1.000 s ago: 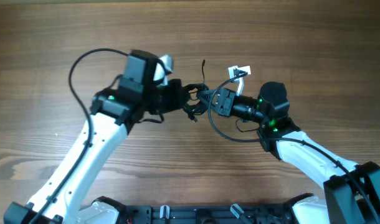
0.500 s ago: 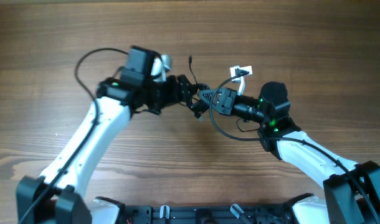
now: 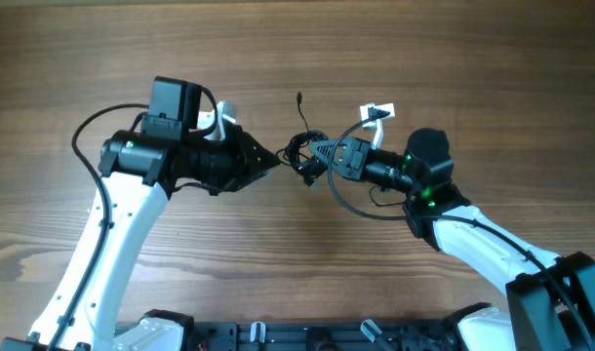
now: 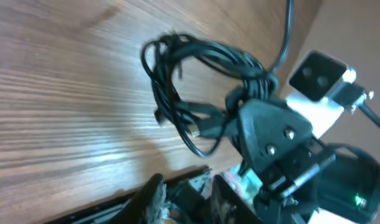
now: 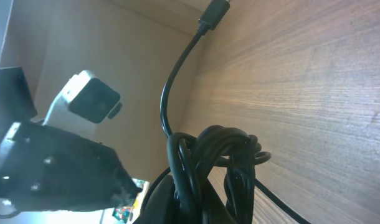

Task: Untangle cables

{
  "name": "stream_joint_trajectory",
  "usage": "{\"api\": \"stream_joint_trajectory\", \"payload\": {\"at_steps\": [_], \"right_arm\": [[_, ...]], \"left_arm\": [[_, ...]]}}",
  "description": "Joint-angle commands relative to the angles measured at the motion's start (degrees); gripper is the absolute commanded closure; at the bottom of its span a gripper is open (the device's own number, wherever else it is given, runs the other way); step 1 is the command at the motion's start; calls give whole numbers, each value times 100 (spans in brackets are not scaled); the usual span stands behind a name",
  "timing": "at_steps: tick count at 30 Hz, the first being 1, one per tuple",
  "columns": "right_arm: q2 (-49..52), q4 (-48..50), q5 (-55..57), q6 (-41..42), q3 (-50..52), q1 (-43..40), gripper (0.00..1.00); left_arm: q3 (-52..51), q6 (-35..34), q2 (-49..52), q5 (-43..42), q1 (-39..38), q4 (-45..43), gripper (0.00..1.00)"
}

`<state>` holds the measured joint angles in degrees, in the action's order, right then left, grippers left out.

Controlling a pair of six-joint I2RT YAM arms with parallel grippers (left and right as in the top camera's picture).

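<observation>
Table (image 3: 473, 58): plain wood grain under both arms, seen from overhead.
Left gripper (image 3: 274, 155): it lay near the middle of the table and pointed right at the bundle. Its tip was just beside the nearest loop, and I saw no contact. My wrist view gave only dark, blurred finger ends along the bottom edge, so I could not tell whether the jaws stood apart or together.
Cables (image 3: 303, 152): one small knotted bundle of thin black cord sat between the two grippers, at the centre of the table. From the left wrist the cables (image 4: 221, 57) showed as several loops bunched into a ring, with a few strands hanging below it. The bundle hung well above the wood, held by the right gripper.
Loose end: one cord ran from the bundle toward the far edge and ended in a small plug (image 3: 299, 97). The right wrist view showed that plug (image 5: 213, 11) at the top of the picture.
Right gripper (image 3: 322, 156): its jaws were clamped together on the right side of the bundle. From the left wrist I saw the right gripper (image 4: 243, 106) pinching the strands where they gathered. The cables (image 5: 224, 146) crowded right against its own camera.
</observation>
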<state>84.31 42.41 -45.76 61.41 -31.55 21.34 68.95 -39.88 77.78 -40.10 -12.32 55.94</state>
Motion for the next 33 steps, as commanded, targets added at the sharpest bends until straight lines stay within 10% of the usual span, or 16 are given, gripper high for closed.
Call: {"api": "stream_joint_trajectory", "payload": {"at_steps": [1,25,29,33], "right_arm": [[35,39,48,205,-76,35,93],[33,321,-149,321,-76,35,93],[35,295,-120,310,-76,35,85],[35,295,28,308,-76,35,76]], "left_arm": [[28,-560,186,361,-120,-227,85],[28,-560,1679,999,-1453,-1661,96],[68,-546,1447,846,-1086,-1698,48],[74,-538,763,608,-586,-1624,32]]}}
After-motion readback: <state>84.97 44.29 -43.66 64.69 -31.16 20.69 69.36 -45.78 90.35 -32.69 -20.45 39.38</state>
